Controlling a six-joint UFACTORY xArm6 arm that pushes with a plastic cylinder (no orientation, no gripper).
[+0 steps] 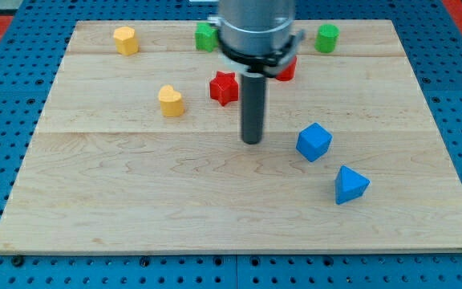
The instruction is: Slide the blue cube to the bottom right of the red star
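Note:
The blue cube (314,141) lies on the wooden board right of centre. The red star (224,87) lies up and to the left of it, near the board's upper middle. My tip (252,141) rests on the board between them, below and right of the red star and about a block's width left of the blue cube, not touching either.
A blue triangular block (350,185) lies below and right of the cube. A yellow heart (171,101) lies left of the star. A yellow block (125,39), two green blocks (206,36) (326,37) and a red block (286,69), partly hidden by the arm, lie near the top edge.

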